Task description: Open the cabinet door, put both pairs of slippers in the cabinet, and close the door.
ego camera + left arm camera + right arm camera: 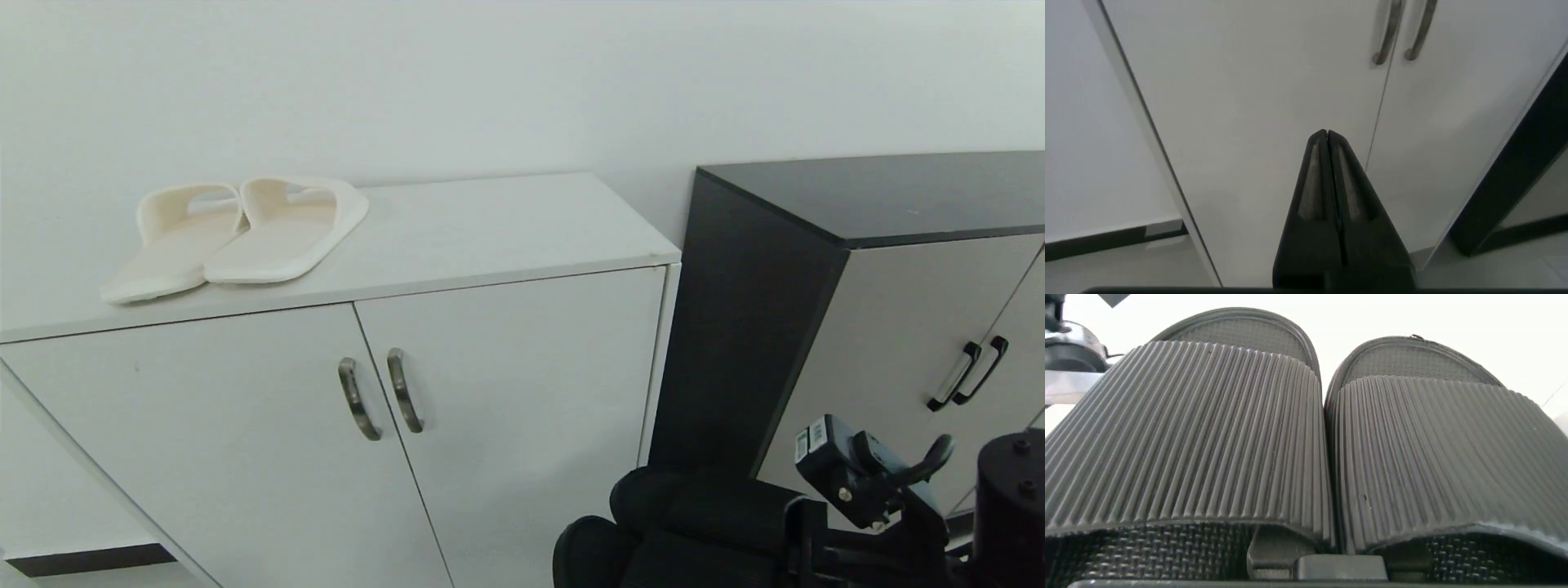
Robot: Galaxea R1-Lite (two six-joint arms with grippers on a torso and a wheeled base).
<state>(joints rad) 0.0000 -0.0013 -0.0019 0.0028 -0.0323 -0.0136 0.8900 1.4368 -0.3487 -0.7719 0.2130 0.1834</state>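
Two dark slippers [1290, 457] between the right jaws

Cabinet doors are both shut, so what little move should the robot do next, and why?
Probably open the left gripper and move it to a door handle. Both cabinet doors are closed, that gripper is shut and empty in front of them, and the right arm holds the dark slippers, so nothing can go inside yet.
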